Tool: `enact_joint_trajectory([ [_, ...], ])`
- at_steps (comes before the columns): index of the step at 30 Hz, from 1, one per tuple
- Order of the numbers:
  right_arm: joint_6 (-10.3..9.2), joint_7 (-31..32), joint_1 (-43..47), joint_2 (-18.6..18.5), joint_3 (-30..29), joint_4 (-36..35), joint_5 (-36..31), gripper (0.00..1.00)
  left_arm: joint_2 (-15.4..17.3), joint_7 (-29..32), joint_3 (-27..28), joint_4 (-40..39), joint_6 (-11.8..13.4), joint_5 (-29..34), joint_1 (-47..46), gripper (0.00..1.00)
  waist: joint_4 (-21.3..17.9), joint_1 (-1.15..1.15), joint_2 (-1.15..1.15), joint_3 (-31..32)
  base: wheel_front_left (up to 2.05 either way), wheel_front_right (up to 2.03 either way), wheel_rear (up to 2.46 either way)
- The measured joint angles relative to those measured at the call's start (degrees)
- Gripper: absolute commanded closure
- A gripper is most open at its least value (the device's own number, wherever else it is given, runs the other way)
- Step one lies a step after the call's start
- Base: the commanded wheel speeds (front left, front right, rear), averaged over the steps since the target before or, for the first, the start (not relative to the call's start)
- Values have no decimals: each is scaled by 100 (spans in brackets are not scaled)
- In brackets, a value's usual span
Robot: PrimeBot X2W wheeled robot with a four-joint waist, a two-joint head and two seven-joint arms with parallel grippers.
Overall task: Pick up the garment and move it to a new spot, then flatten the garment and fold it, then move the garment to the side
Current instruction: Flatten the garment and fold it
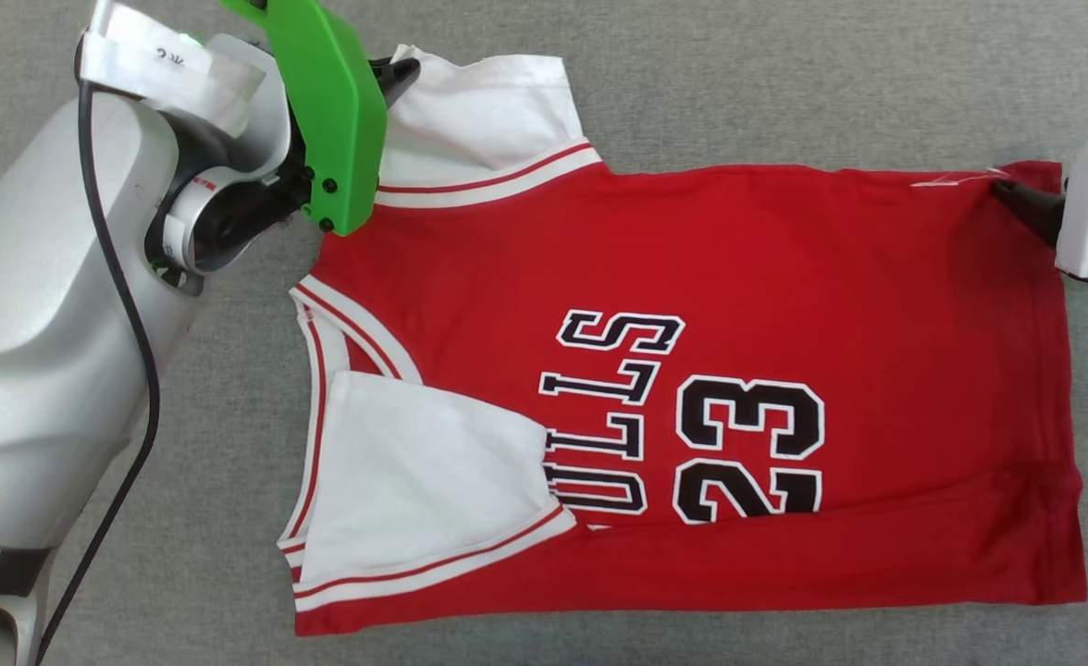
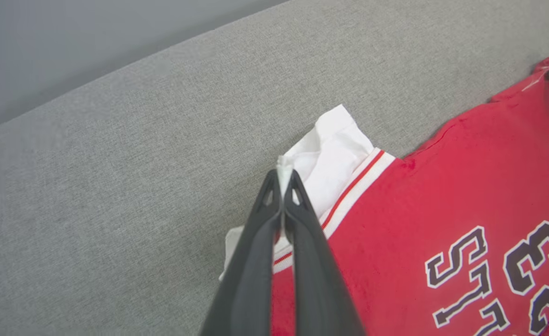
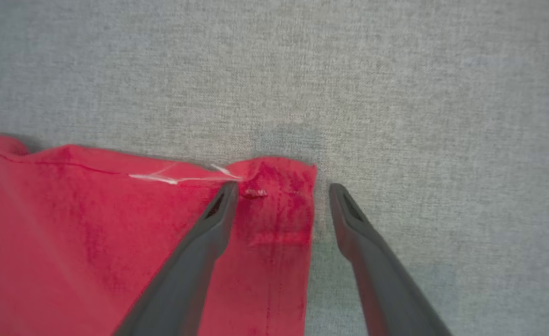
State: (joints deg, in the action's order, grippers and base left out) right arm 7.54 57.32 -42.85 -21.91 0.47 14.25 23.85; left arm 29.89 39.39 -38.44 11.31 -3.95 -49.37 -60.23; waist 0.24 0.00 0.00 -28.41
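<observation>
The red garment (image 1: 738, 259) lies flat and sideways on the grey cloth surface, collar to the left and hem to the right, with its black "BULLS 23" print facing up. Its near long side is folded over the print's lower part, and the near white sleeve (image 1: 424, 462) lies folded onto the front. My left gripper (image 1: 401, 79) is shut on the tip of the far white sleeve (image 2: 330, 154), the cloth pinched between its fingertips (image 2: 284, 179). My right gripper (image 3: 279, 189) is open, its fingers straddling the far hem corner (image 3: 279, 205) of the garment (image 1: 1025, 176).
The grey cloth surface (image 1: 785, 83) extends beyond the garment on all sides. Its far edge (image 2: 116, 74) runs in the left wrist view. My pale left forearm (image 1: 44, 324) with a black cable (image 1: 142, 370) covers the left of the head view.
</observation>
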Motion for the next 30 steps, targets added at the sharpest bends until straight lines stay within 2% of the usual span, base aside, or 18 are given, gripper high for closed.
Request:
enact_joint_trajectory([
  [10, -3, -70, -59, -167, 494, 430, 57, 0, 68, -2, -2, -277, 93, 5, 97, 100, 163, 0, 0, -87, 0, 0, 0],
  [12, -3, -151, -59, -190, 556, 514, 149, 100, 70, -11, -2, -278, 103, 5, 146, 100, 163, 0, 0, -63, 0, 0, 0],
  [19, -1, -866, -47, -201, 779, 693, 450, 100, 78, -263, 40, -219, 151, 4, 319, 100, 144, 0, 0, 99, 0, 0, 0],
  [24, -1, -1631, 127, -229, 808, 831, 789, 100, 83, -569, 146, -108, 170, -10, 552, 100, 132, 0, 0, 338, 0, 0, 0],
  [30, -1, -2549, 517, -436, 899, 850, 1047, 100, 77, -923, 199, -48, 257, -124, 1046, 100, 130, 0, 0, 734, 0, 0, 0],
])
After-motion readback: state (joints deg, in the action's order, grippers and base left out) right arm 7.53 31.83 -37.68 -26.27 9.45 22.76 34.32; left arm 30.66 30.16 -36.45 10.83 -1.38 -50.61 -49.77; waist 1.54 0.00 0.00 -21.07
